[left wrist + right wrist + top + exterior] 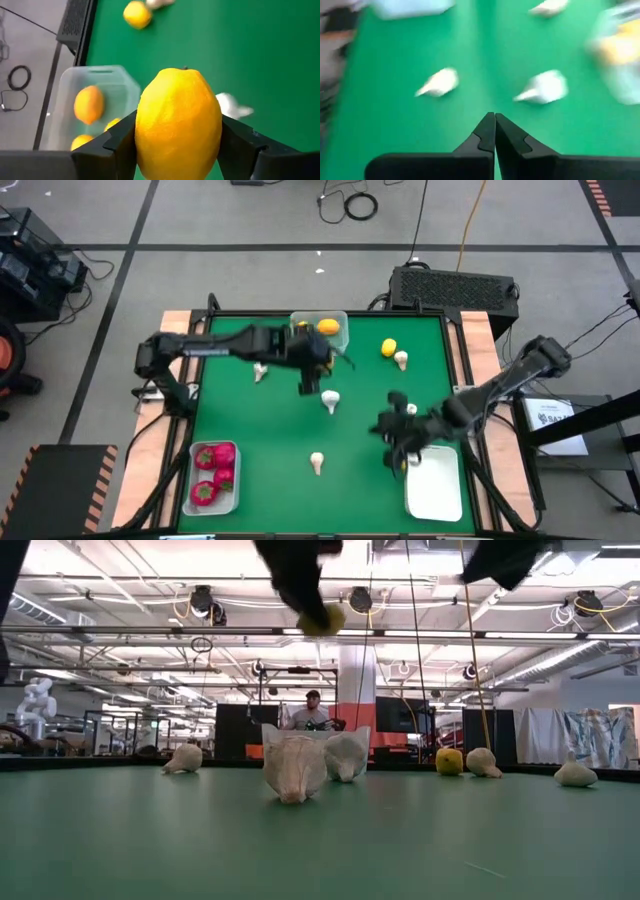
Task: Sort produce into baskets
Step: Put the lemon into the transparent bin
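Observation:
My left gripper (309, 376) is shut on a yellow lemon (179, 125), above the table just near of the far basket (320, 330), which holds several lemons (89, 104). My right gripper (396, 432) is shut and empty (495, 125), above the table beside the near right basket (437, 490). The near left basket (213, 477) holds red pieces. Whitish garlic bulbs lie on the green table. Another lemon (388, 348) and a garlic bulb lie at the far right. My left gripper pinches the lemon between its two fingers (120, 142), one on each of its long sides (145, 135), about mid-length. In the low view the fingers come from above and the lemon (322, 620) hangs at their free ends, lifted well clear of the table.
The green table surface (360, 470) is open between the scattered pieces. A black box (455, 285) stands behind the table's far right edge. In the low view a person (312, 712) sits in the room beyond the table.

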### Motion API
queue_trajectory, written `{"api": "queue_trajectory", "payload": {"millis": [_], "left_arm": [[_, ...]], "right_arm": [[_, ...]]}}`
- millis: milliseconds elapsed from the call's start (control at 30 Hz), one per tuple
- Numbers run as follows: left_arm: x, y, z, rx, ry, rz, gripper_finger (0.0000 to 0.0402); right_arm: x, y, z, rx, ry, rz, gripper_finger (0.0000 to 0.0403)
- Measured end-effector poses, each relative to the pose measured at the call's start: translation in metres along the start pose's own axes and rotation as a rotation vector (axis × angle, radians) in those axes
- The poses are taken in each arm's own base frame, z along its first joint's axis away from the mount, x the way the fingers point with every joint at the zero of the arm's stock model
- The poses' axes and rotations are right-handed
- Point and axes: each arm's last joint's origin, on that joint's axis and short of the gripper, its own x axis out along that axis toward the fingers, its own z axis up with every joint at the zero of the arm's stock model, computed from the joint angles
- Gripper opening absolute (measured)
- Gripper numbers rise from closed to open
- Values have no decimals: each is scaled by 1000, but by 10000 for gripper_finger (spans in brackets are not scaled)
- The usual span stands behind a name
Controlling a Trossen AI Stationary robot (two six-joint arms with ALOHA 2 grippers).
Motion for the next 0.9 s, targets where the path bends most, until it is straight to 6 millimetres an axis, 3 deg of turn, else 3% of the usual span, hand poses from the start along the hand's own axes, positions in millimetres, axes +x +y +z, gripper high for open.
{"api": "queue_trajectory", "payload": {"millis": [200,333,467,567,667,900], "left_arm": [[39,79,-36,-22,-50,-66,215],[63,128,-68,-129,-109,-67,215],[83,160,-91,-224,-129,-55,215],[96,170,-101,-334,-115,-87,215],[109,166,-106,-397,-96,-162,215],[119,144,-88,-407,-147,-212,215]], "right_arm": [[-4,-57,27,-15,-117,-289,0],[4,-89,46,56,-181,-312,0],[10,-117,54,119,-185,-294,0],[12,-137,56,157,-175,-302,0],[12,-156,58,167,-165,-314,0],[8,-192,61,132,-177,-313,0]]}}
